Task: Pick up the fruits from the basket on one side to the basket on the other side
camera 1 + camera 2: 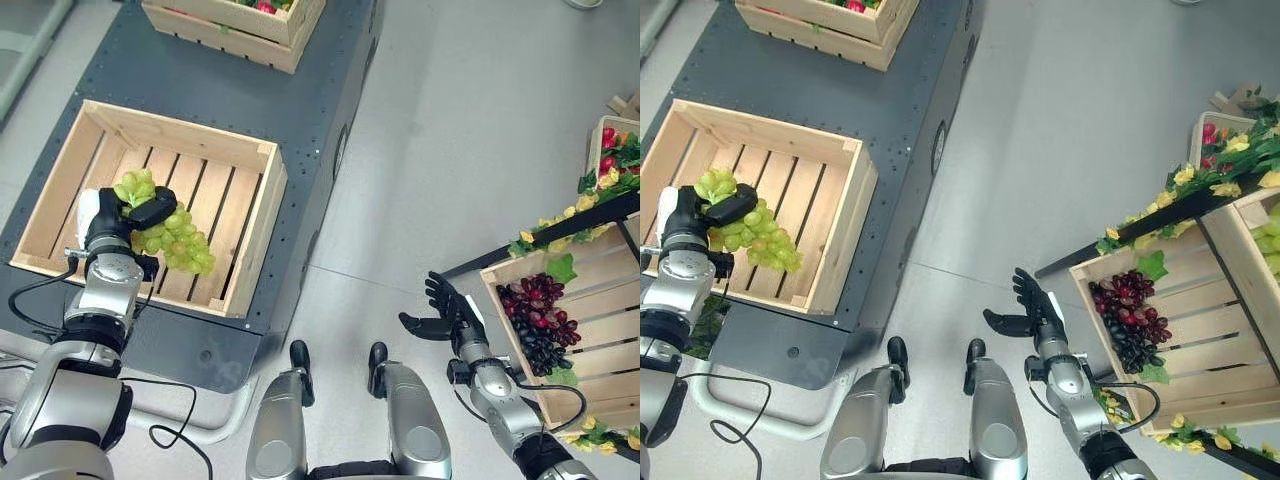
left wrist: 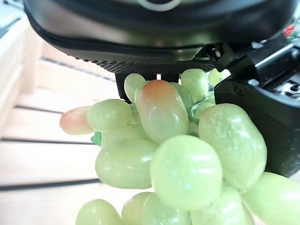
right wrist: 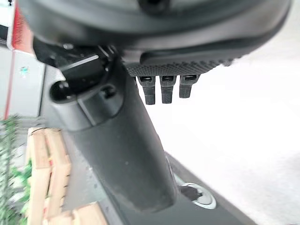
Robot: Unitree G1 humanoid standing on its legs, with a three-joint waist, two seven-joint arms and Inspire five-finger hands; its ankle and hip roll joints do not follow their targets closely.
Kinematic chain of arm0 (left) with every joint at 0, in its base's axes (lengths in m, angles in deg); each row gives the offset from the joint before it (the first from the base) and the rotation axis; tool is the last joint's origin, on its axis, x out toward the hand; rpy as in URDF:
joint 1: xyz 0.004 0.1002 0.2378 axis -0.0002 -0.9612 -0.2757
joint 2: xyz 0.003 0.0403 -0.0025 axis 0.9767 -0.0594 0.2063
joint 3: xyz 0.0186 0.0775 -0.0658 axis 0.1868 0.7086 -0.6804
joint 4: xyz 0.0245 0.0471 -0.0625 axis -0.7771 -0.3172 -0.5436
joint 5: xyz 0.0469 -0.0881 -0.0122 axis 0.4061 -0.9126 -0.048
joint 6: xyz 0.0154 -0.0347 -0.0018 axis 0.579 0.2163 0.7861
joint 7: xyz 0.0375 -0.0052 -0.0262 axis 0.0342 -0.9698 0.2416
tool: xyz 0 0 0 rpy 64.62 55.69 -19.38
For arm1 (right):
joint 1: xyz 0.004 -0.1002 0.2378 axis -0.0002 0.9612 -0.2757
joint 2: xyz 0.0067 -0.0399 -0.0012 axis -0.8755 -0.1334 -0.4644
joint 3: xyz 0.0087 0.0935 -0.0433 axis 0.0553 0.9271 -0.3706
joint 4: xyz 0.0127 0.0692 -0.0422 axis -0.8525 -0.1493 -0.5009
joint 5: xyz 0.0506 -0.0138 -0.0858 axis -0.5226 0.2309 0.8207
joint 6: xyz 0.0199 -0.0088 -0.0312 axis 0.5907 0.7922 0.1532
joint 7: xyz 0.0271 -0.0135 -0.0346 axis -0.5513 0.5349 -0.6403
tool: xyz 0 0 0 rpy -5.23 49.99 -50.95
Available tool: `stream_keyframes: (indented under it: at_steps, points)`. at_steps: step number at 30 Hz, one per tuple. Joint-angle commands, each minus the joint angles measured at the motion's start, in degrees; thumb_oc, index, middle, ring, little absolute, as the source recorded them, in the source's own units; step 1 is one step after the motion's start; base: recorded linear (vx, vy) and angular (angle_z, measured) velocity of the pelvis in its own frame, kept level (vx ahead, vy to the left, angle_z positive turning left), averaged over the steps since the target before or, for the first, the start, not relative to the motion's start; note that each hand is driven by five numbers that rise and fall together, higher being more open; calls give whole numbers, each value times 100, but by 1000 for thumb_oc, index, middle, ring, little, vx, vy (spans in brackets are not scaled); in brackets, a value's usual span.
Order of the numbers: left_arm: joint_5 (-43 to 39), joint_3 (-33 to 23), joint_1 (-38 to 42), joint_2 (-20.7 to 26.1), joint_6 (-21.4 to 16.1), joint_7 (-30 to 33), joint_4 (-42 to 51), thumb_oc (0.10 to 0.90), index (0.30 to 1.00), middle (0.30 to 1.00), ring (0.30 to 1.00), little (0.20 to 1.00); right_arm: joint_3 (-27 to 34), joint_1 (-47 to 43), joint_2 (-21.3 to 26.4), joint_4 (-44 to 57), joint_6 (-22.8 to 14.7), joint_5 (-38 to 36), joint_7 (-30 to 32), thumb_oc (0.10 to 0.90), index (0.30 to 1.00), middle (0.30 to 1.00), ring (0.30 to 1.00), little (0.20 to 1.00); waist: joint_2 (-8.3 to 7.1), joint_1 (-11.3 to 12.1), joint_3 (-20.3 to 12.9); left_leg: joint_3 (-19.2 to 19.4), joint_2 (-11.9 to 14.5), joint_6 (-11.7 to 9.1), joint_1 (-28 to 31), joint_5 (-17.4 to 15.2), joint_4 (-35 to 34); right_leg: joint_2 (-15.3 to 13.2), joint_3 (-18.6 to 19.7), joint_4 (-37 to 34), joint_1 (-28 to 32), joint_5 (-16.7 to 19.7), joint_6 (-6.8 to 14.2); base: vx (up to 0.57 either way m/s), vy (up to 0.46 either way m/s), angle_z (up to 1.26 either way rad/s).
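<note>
Left hand point(image 1: 118, 228) holds the green grape bunch point(image 1: 172, 238), fingers curled round it, above the wooden crate's point(image 1: 254, 215) near-left slats. Right hand point(image 1: 447, 318) hangs over the floor point(image 1: 450, 150), fingers spread, beside the purple grapes' crate point(image 1: 610, 340).

Open floor between the two crates
Grey floor point(image 1: 450, 150) bare between slatted crate point(image 1: 255, 215) and grape crate point(image 1: 600, 300); flower-trimmed black rail point(image 1: 590, 215) overhangs the latter.
</note>
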Motion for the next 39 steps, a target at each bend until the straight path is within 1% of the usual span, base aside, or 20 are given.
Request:
stream_keyframes:
  at_steps: [1,2,3,4,7,8,9,11,15,18,20,21,24,25,26,27,29,32,35,39]
  points:
    - [261,-282,28,506,-527,263,471,400,300,300,300,300,310,-48,344,580,-807,110,-125,800,900,900,900,900,422,-10,-788,17,-475,91,638,-835,-302,112,-234,-646,505,-96,-104,15,-110,7]
    - [390,-288,-31,516,-582,213,566,400,300,300,300,300,296,-49,355,653,-783,112,-255,800,900,900,900,900,454,10,-942,27,-478,71,733,-701,-488,137,-288,-889,661,22,-138,5,-94,7]
    - [439,-285,-48,516,-625,216,593,400,300,300,300,300,288,-48,360,674,-808,112,-318,800,900,900,900,900,462,15,-985,18,-483,58,779,-684,-537,143,-294,-951,721,35,-135,34,-137,7]
    - [539,-234,-81,563,-718,179,705,400,300,300,300,300,273,-59,437,786,-771,59,-512,800,900,900,900,900,490,40,-1173,-23,-483,5,943,-614,-742,170,-323,-1187,938,94,-126,42,-115,6]
    - [708,-169,-102,610,-962,135,840,400,300,300,300,300,226,-87,514,936,-750,-58,-837,800,900,900,900,900,522,74,-1408,-62,-477,-40,1115,-554,-929,195,-343,-1416,1160,164,-116,35,-143,8]
    - [861,-129,-106,660,-1145,137,953,400,300,300,300,300,222,-104,544,1033,-692,-108,-1051,800,900,900,900,900,538,103,-1581,-101,-464,-68,1222,-513,-1045,216,-351,-1546,1299,202,-116,46,-115,11]
    - [873,-127,-109,673,-1161,131,985,400,300,300,300,300,222,-105,551,1054,-673,-132,-1089,800,900,900,900,900,542,112,-1626,-108,-460,-73,1228,-503,-1066,223,-351,-1581,1316,219,-116,72,-144,16]
    - [960,-98,-154,758,-1276,128,1284,400,300,300,300,300,244,-103,646,1258,-495,-233,-1382,800,900,900,900,900,563,151,-1856,-188,-452,-105,1359,-456,-1227,261,-341,-1778,1494,271,-108,60,-109,15]
    - [999,-26,-106,787,-1389,68,1659,400,300,300,300,300,278,-228,756,1446,-274,-493,-1812,800,900,900,900,900,581,190,-2090,-279,-431,-154,1526,-372,-1470,308,-342,-2059,1719,356,-105,9,-115,6]
    - [1089,184,187,774,-1503,-44,1792,400,300,300,300,300,174,-634,792,1607,64,-720,-2087,800,900,900,900,900,576,239,-2261,-376,-405,-211,1664,-253,-1740,345,-390,-2264,1882,425,-90,-23,-132,12]
    - [1098,265,303,783,-1590,-56,1770,400,300,300,300,300,127,-758,816,1651,170,-826,-2193,800,900,900,900,900,573,250,-2301,-401,-398,-227,1688,-217,-1808,353,-406,-2318,1918,444,-87,-41,-111,8]
    - [1041,397,527,810,-1688,-110,1738,400,300,300,300,300,45,-979,819,1734,454,-1055,-2343,800,900,900,900,900,570,270,-2373,-438,-387,-248,1721,-158,-1917,370,-432,-2416,1971,483,-78,-53,-146,5]
    - [958,564,785,832,-1766,-171,1698,400,300,300,300,300,-59,-1202,795,1746,706,-1301,-2502,800,900,900,900,900,569,290,-2430,-447,-374,-265,1745,-119,-1988,377,-454,-2507,2014,524,-68,-39,-114,2]
    - [963,720,1016,819,-1822,-193,1670,400,300,300,300,300,-164,-1403,747,1743,989,-1731,-2631,800,900,900,900,900,574,310,-2476,-446,-357,-282,1771,-77,-2070,387,-481,-2595,2053,563,-64,-58,-145,2]
    - [948,915,1287,781,-1873,-219,1633,400,300,300,300,300,-204,-1599,596,1640,1243,-2113,-2631,800,900,900,900,900,592,325,-2511,-473,-346,-299,1782,-44,-2134,407,-501,-2628,2080,564,-72,-58,-141,4]
    - [950,944,1327,777,-1897,-220,1622,400,300,300,300,300,-200,-1620,577,1626,1268,-2170,-2626,800,900,900,900,900,589,328,-2511,-479,-346,-301,1784,-41,-2140,409,-503,-2628,2082,561,-73,-40,-99,2]
    - [882,1192,1632,710,-1863,-307,1688,400,300,300,300,300,-206,-1884,331,1449,1483,-2507,-2603,800,900,900,900,900,595,344,-2553,-509,-330,-299,1787,-63,-2104,420,-500,-2578,2093,517,-92,-18,-91,0]
    - [838,1415,1866,638,-1890,-418,1839,400,300,300,300,300,-236,-2087,155,1415,1534,-2699,-2582,800,900,900,900,900,575,357,-2582,-490,-308,-300,1792,-96,-2049,423,-507,-2570,2118,502,-109,-3,-86,2]
    - [802,1772,2220,438,-1831,-612,2037,400,300,300,300,300,-325,-2533,-30,1242,1671,-2846,-2350,800,900,900,900,900,548,394,-2639,-526,-292,-297,1831,-101,-2082,450,-505,-2630,2176,508,-122,3,-80,10]
    - [719,2029,2469,258,-1865,-728,2110,400,300,300,300,300,-426,-2904,-120,1135,1845,-3084,-2188,800,900,900,900,900,518,409,-2676,-527,-281,-297,1860,-106,-2099,465,-491,-2670,2213,515,-127,4,-45,3]
